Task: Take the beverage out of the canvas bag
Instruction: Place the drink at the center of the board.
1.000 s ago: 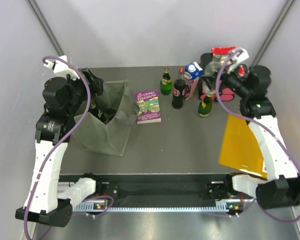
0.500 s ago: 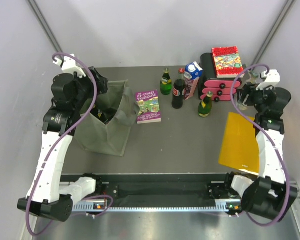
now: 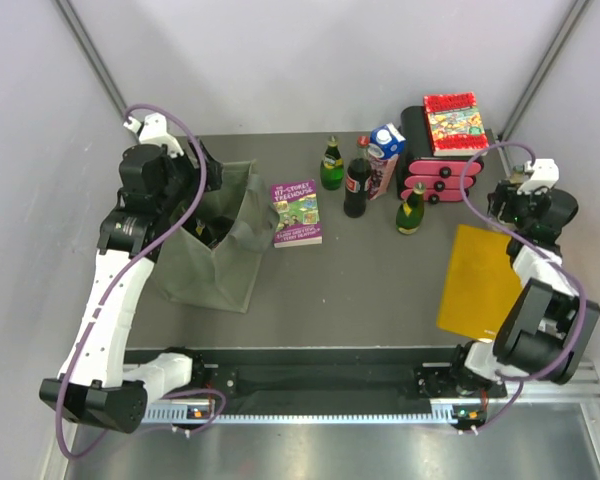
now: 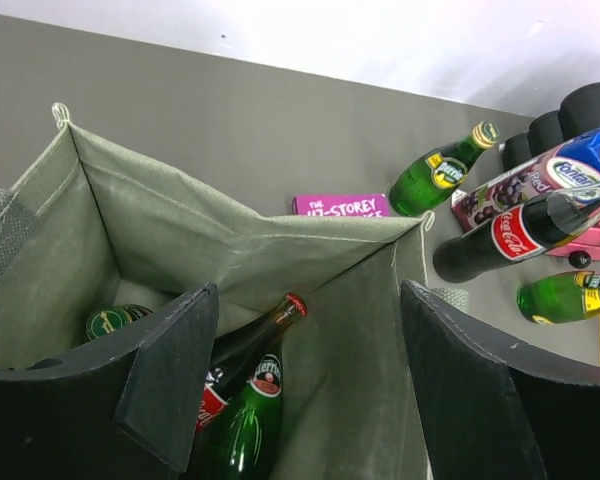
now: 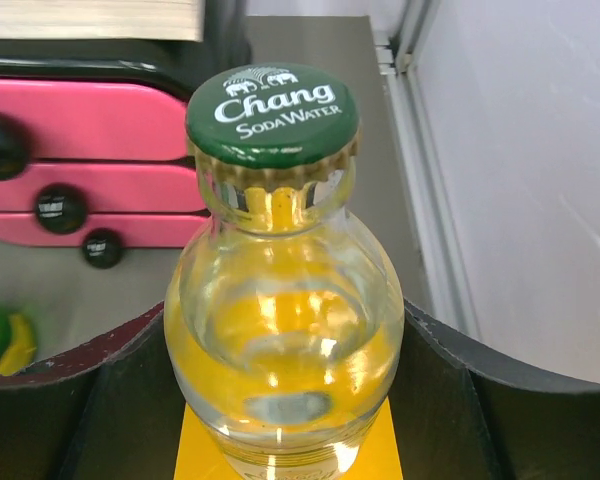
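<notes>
The left pincer [image 4: 310,400] hangs over the mouth of the canvas bag [image 4: 230,230], which sits at about 9 o'clock on the bench [image 3: 380,280]. Its jaws are spread wide and hold nothing. One finger [image 4: 170,370] stands over the bag's inside and the other toward the bag's 3 o'clock wall, and neither visibly touches the cloth or a bottle.

Beverages lie in the bag's bottom. A dark cola bottle [image 4: 255,335] with a red cap lies slanted, its cap toward 1 o'clock. A green Perrier bottle [image 4: 250,420] lies just beside it and against it. The top of a third green bottle [image 4: 115,322] shows at 9 o'clock of them, partly behind the finger.

At about 3 o'clock on the bench the right pincer [image 5: 280,400] is clamped on a clear glass soda water bottle [image 5: 280,300] with a green Chang cap, which stands upright with a finger pressed on each side of its round body. A yellow sheet [image 3: 480,285] shows beneath the bottle, though whether the bottle rests on it cannot be told. The pink drawer box [image 5: 90,150] lies at 10 o'clock of the bottle, apart from it.
</notes>
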Controlling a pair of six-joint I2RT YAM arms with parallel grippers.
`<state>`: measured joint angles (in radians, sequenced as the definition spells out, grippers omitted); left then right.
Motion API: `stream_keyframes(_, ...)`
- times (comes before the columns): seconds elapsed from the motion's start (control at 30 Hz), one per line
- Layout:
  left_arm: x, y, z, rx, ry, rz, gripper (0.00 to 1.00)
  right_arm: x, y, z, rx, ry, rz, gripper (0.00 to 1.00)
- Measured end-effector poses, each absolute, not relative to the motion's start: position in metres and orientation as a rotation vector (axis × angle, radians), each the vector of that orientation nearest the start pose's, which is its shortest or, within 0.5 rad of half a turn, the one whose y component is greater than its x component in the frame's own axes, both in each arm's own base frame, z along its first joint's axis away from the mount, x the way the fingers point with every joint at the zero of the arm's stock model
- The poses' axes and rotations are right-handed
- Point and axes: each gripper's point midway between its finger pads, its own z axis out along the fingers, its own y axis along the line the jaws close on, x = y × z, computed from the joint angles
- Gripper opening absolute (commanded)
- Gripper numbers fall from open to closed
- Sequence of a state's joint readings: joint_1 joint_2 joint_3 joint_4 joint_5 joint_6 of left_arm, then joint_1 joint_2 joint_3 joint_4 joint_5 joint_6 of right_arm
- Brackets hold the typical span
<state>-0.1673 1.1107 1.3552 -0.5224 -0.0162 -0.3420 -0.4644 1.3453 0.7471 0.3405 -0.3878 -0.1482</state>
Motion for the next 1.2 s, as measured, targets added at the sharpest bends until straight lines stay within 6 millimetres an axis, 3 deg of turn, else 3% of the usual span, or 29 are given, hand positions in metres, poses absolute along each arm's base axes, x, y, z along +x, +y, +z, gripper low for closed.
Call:
stream_keyframes(0.13, 0.349, -0.070, 0.359, -0.183, 1.859, -0.340, 0.78, 0.414, -0.148, 0.162, 0.014, 1.810, -0.091, 0.05)
stream_keyframes(0.4, 0.349, -0.067, 0.359, -0.223, 1.855, -0.336, 0.77, 0.441, -0.158, 0.116, 0.015, 1.869, -0.035, 0.06)
stream_keyframes(0.63, 0.350, -0.063, 0.359, -0.261, 1.849, -0.326, 0.77, 0.466, -0.168, 0.117, 0.001, 1.812, -0.039, 0.14)
stream_keyframes(0.87, 0.350, -0.061, 0.359, -0.275, 1.850, -0.320, 0.77, 0.478, -0.174, 0.107, -0.002, 1.790, -0.044, 0.20)
stream_keyframes(0.97, 0.350, -0.061, 0.359, -0.284, 1.848, -0.323, 0.77, 0.482, -0.176, 0.100, -0.001, 1.795, -0.042, 0.26)
stream_keyframes(1.2, 0.350, -0.061, 0.359, -0.294, 1.847, -0.324, 0.77, 0.489, -0.179, 0.097, -0.017, 1.781, -0.055, 0.53)
